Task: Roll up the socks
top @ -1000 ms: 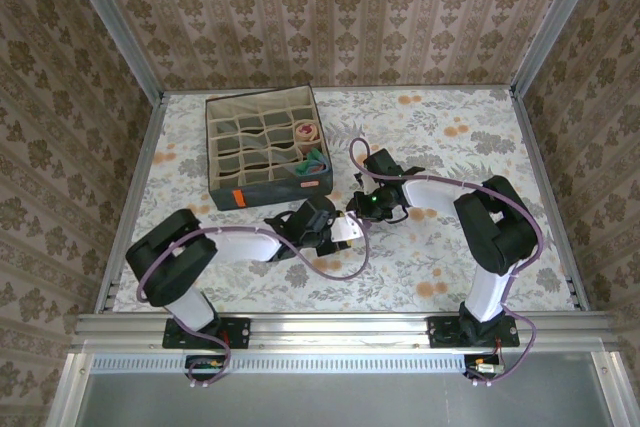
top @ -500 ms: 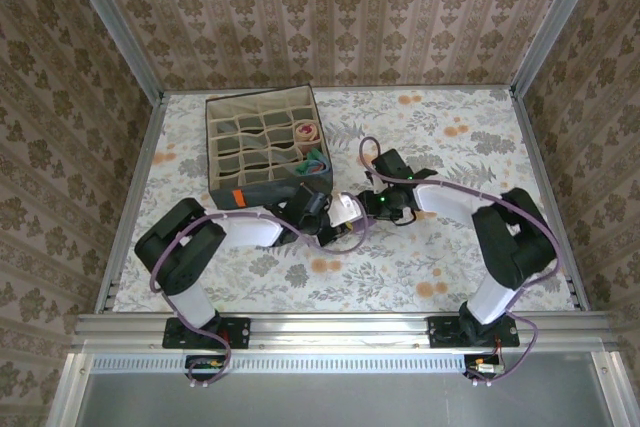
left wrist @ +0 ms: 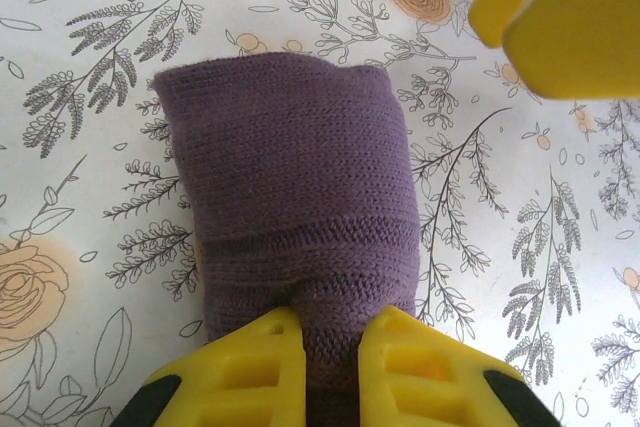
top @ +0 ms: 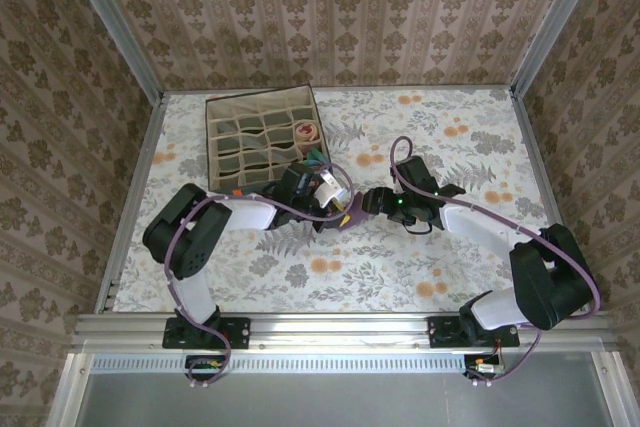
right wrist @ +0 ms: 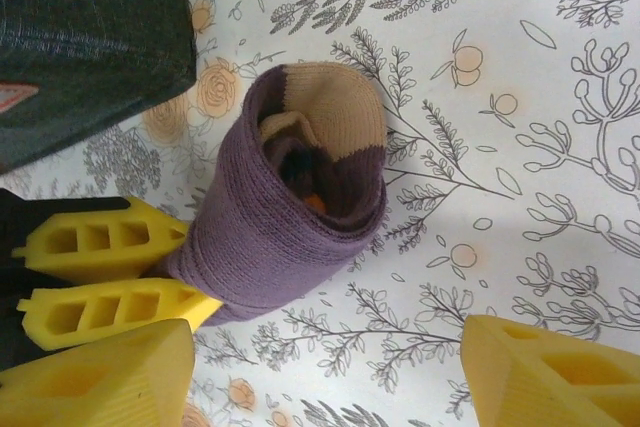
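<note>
A purple sock with a tan toe lies rolled into a thick tube on the floral table. In the left wrist view the purple sock has one end pinched between the yellow fingers of my left gripper, which is shut on it. My right gripper stands open just short of the roll's other end, its fingers wide apart and touching nothing. From above, the left gripper and right gripper face each other over the sock. A peach rolled sock and a blue-grey and green one sit in box compartments.
The dark fabric grid box stands just behind and to the left of the grippers; its corner is close to the roll. The right gripper's yellow fingers show beyond the roll. Floral tabletop stretches right and front.
My left gripper has closed on the purple roll. My right gripper has opened, let go of the roll and drawn off to the right.
</note>
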Action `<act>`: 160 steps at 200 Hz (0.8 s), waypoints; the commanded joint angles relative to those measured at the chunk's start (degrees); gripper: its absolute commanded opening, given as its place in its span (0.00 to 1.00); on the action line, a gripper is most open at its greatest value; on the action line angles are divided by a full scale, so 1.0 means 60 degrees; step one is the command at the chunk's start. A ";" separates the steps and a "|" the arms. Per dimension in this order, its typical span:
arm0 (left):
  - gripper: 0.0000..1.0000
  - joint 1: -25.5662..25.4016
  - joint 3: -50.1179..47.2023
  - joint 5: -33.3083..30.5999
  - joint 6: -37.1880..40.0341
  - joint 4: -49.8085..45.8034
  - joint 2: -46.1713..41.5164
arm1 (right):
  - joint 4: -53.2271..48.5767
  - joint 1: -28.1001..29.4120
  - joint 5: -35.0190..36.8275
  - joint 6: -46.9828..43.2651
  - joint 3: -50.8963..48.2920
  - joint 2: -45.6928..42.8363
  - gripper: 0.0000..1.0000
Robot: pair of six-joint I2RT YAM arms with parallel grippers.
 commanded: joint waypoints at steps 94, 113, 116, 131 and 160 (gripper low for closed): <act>0.07 0.0211 0.0370 0.1155 -0.1010 -0.1027 0.1533 | 0.2101 0.0017 -0.0485 0.1809 0.0506 0.2279 0.73; 0.07 0.0268 0.0441 0.1418 -0.1086 -0.1017 0.1706 | 0.2154 0.0032 -0.0521 0.1833 0.0687 0.2682 0.73; 0.07 0.0286 0.0457 0.1462 -0.1095 -0.1024 0.1737 | 0.2175 0.0041 -0.0546 0.1840 0.0709 0.2738 0.73; 0.07 0.0345 0.0534 0.1654 -0.1116 -0.1020 0.1874 | 0.2194 0.0032 -0.0623 0.1852 0.0915 0.3121 0.73; 0.07 0.0475 0.0597 0.1944 -0.1126 -0.1026 0.2015 | 0.2236 0.0032 -0.0669 0.1949 0.1111 0.3658 0.72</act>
